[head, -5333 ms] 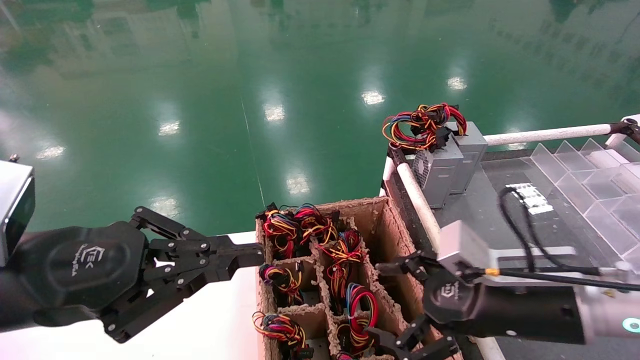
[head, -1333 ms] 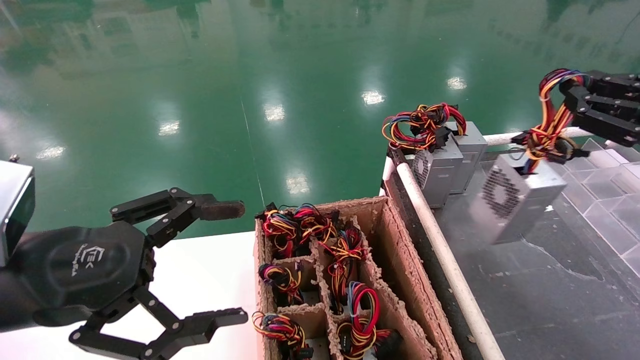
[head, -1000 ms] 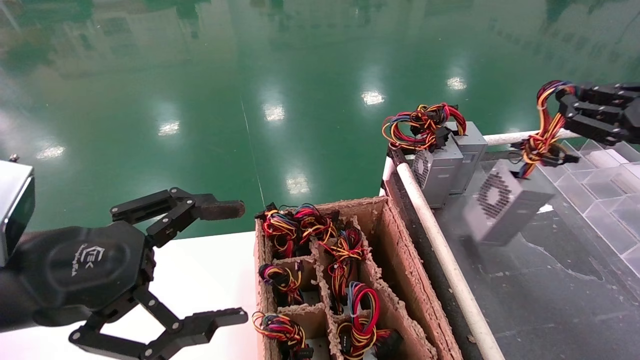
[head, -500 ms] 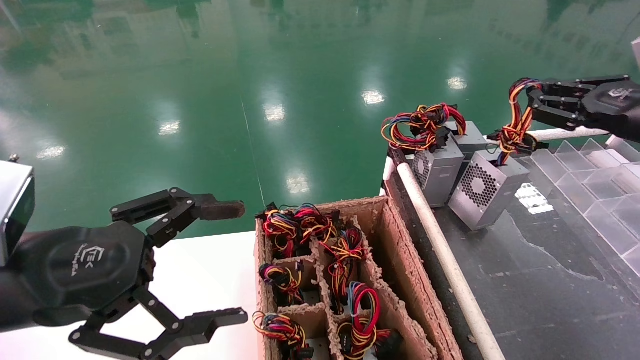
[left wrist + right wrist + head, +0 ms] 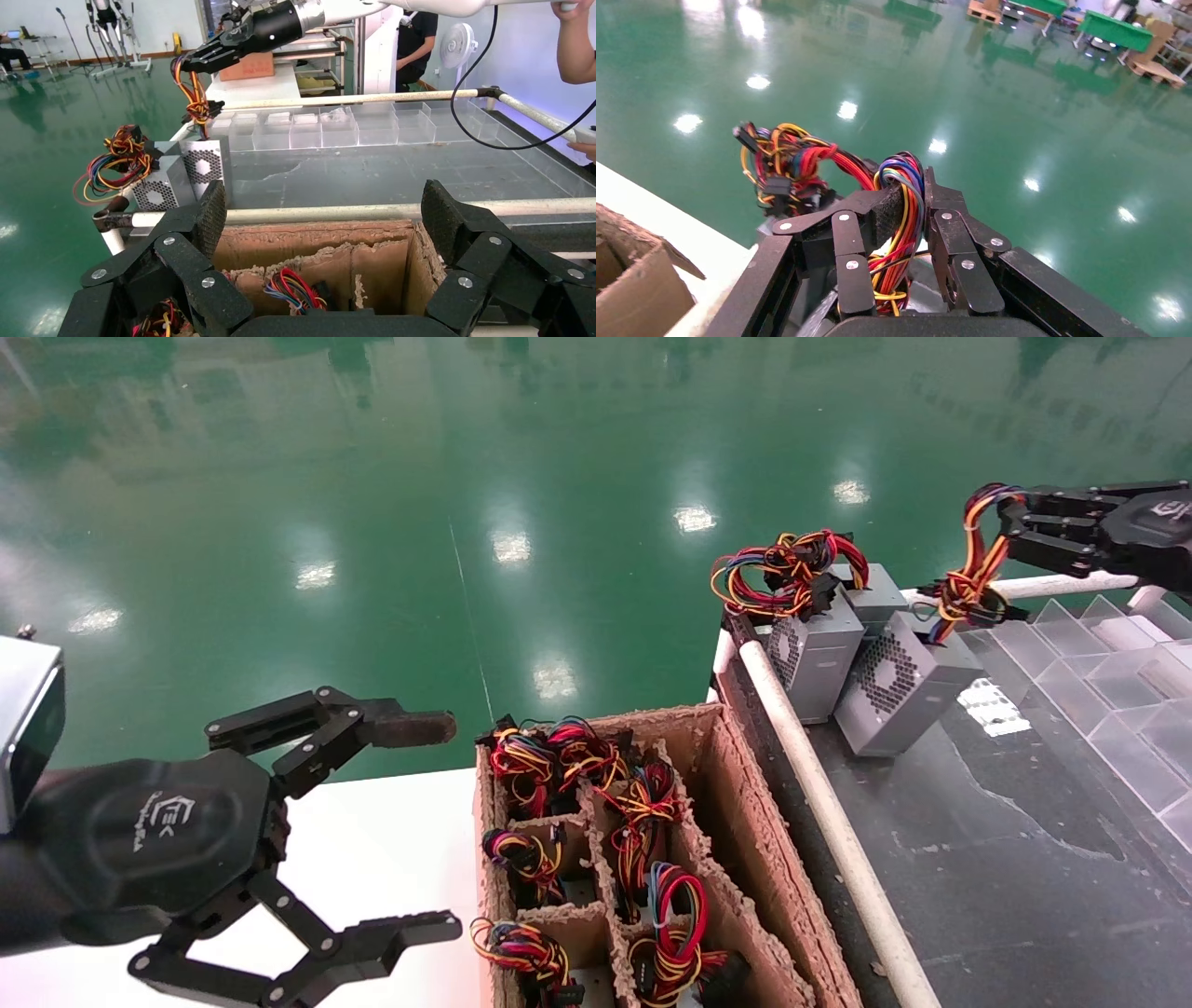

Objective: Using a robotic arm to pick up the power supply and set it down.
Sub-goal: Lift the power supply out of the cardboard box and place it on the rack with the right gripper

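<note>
The power supply (image 5: 899,684), a small grey box with a honeycomb grille, sits tilted on the dark table, leaning against the neighbouring grey boxes (image 5: 818,652). Its slim red, yellow and orange wire bundle (image 5: 973,570) rises to my right gripper (image 5: 1010,523), which is shut on the wires. In the right wrist view the bundle (image 5: 899,203) is pinched between the right gripper's (image 5: 914,193) pads. The left wrist view shows the same power supply (image 5: 204,163) far off. My left gripper (image 5: 453,822) hangs open and holds nothing beside the cardboard box.
A cardboard box (image 5: 745,822) with dividers holds several wire-topped units. A white rail (image 5: 819,775) edges the dark table. Clear plastic bins (image 5: 1099,682) line its right side. A looped wire tangle (image 5: 787,570) tops the two grey boxes.
My right gripper carried the hanging power supply left toward the grey boxes and lowered it; it now leans against them. The left gripper opened over five seconds ago and has stayed still since.
</note>
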`<action>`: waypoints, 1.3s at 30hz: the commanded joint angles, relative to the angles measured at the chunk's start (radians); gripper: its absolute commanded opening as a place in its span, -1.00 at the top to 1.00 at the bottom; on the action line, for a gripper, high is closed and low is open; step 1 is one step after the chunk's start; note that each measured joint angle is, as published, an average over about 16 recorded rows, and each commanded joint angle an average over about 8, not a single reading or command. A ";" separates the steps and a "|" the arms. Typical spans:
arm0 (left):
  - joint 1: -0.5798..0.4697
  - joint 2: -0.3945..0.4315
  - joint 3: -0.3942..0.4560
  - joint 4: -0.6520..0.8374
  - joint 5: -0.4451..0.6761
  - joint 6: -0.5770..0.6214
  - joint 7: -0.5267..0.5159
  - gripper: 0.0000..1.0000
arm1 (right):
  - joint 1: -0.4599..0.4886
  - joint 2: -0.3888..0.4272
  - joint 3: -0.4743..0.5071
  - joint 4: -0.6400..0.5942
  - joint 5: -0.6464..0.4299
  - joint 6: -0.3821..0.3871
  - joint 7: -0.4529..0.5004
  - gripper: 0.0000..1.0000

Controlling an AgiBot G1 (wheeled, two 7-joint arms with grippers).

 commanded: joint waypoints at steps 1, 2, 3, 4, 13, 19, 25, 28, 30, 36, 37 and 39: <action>0.000 0.000 0.000 0.000 0.000 0.000 0.000 -1.00 | 0.012 0.001 -0.002 -0.023 -0.004 -0.001 -0.011 1.00; 0.000 0.000 0.000 0.000 0.000 0.000 0.000 -1.00 | 0.018 0.001 -0.003 -0.032 -0.006 0.000 -0.015 1.00; 0.000 0.000 0.000 0.000 0.000 0.000 0.000 -1.00 | 0.025 0.001 -0.004 -0.041 -0.008 0.002 -0.019 1.00; 0.000 0.000 0.000 0.000 0.000 0.000 0.000 -1.00 | 0.031 0.001 -0.005 -0.049 -0.010 0.004 -0.023 1.00; 0.000 0.000 0.000 0.000 0.000 0.000 0.000 -1.00 | 0.070 -0.021 -0.010 -0.109 -0.021 0.040 -0.056 1.00; 0.000 0.000 0.000 0.000 0.000 0.000 0.000 -1.00 | 0.089 -0.059 -0.014 -0.133 -0.029 0.091 -0.081 1.00; 0.000 0.000 0.000 0.000 0.000 0.000 0.000 -1.00 | 0.106 -0.107 -0.022 -0.156 -0.042 0.169 -0.097 1.00; 0.000 0.000 0.000 0.000 0.000 0.000 0.000 -1.00 | 0.112 -0.119 -0.024 -0.170 -0.046 0.204 -0.097 1.00; 0.000 0.000 0.000 0.000 0.000 0.000 0.000 -1.00 | 0.115 -0.122 -0.025 -0.179 -0.048 0.226 -0.098 1.00; 0.000 0.000 0.000 0.000 0.000 0.000 0.000 -1.00 | 0.121 -0.120 -0.025 -0.195 -0.048 0.295 -0.100 1.00; 0.000 0.000 0.000 0.000 0.000 0.000 0.000 -1.00 | 0.122 -0.120 -0.025 -0.196 -0.048 0.306 -0.101 1.00; 0.000 0.000 0.000 0.000 0.000 0.000 0.000 -1.00 | 0.125 -0.121 -0.025 -0.197 -0.048 0.327 -0.101 1.00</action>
